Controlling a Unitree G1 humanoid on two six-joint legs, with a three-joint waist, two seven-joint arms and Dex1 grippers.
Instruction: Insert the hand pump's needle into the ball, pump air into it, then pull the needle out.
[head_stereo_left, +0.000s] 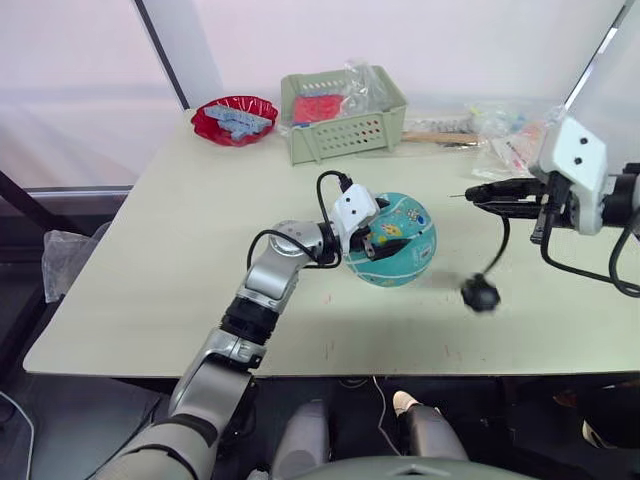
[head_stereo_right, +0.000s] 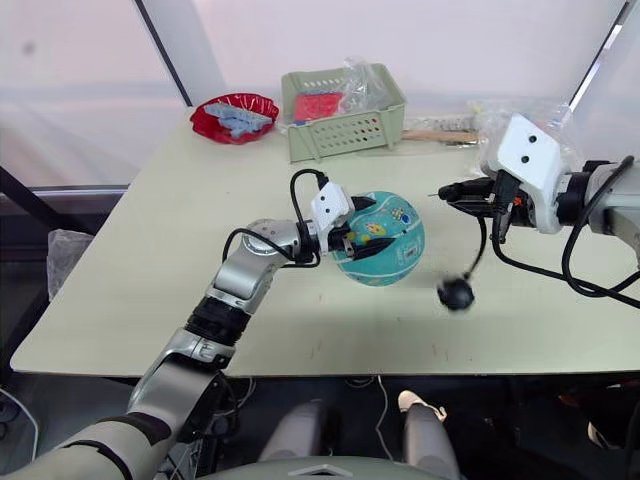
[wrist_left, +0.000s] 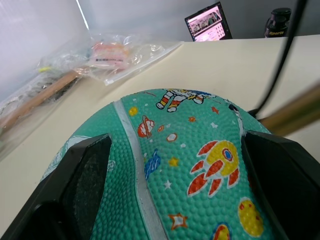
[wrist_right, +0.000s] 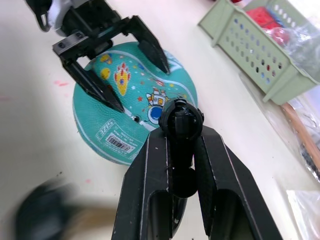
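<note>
1. The teal ball (head_stereo_left: 392, 238) sits on the pale surface (head_stereo_left: 180, 260), near the middle, with its white barcode label facing up in the right wrist view.
2. The left pincer (head_stereo_left: 385, 240) is open over the top of the ball, its two black fingers spread apart.
3. The right pincer (wrist_right: 184, 150) hovers off the ball's right side, well above the surface, its two fingers closed on the small black fitting at the end of the hose.
4. The needle (head_stereo_left: 458, 196) juts from that fitting toward the ball, its tip apart from the rubber.
5. The thin black hose (head_stereo_left: 497, 245) drops from the right pincer to the hand pump (head_stereo_left: 480, 294), which dangles end-on as a dark, blurred knob just above the surface, right of the ball.
6. Behind the ball stand a green basket (head_stereo_left: 345, 125) holding red items and clear plastic, and a red dish (head_stereo_left: 235, 120) to its left.
7. Clear plastic bags (head_stereo_left: 510, 135) and a wooden stick lie at the far right edge.
</note>
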